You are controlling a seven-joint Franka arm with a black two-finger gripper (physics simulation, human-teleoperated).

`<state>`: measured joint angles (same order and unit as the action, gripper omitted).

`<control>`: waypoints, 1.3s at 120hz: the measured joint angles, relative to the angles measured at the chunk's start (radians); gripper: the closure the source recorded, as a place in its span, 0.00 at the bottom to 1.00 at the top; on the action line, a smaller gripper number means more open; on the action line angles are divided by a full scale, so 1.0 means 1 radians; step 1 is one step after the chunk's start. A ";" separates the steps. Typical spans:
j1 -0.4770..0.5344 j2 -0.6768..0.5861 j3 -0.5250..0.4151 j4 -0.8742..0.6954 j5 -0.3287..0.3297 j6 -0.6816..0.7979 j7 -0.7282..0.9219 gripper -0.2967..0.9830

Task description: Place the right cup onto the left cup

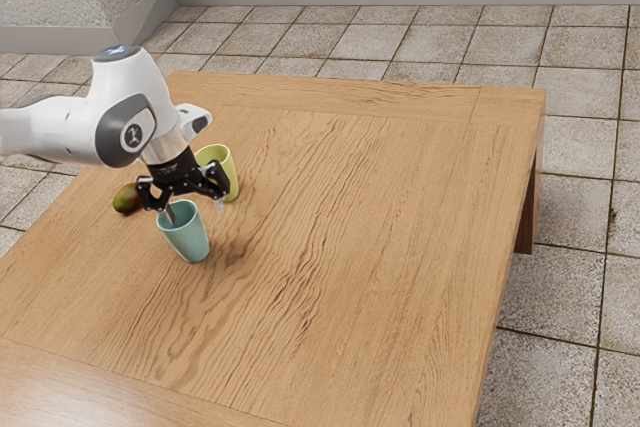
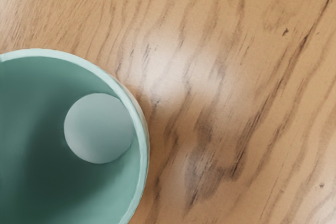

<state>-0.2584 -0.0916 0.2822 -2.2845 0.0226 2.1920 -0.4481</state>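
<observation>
My gripper [image 1: 195, 211] is over the teal cup [image 1: 188, 242] in the exterior view, its two fingers spread apart. One finger comes down at the cup's mouth, the other outside its rim on the exterior view's right; whether either touches the cup I cannot tell. The teal cup stands upright on the table, and the wrist view looks down into this teal cup [image 2: 31, 129]. Behind the hand, a yellow-green cup [image 1: 232, 179] stands upright, partly hidden by the gripper.
A dark green and reddish fruit [image 1: 126, 199] lies near both cups, toward the exterior view's left. The wooden table [image 1: 370, 237] reaches far toward the exterior view's right, where its edge drops to a tiled floor [image 1: 560, 297].
</observation>
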 joint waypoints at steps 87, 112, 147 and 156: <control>0.010 0.064 0.000 -0.003 0.026 0.064 -0.059 0.57; 0.015 0.077 0.000 -0.003 0.026 0.067 -0.067 0.61; 0.025 0.092 0.000 -0.002 0.024 0.074 -0.076 0.76; 0.026 0.093 0.001 -0.002 0.025 0.075 -0.079 0.79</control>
<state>-0.2325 0.0013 0.2836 -2.2860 0.0472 2.2666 -0.5267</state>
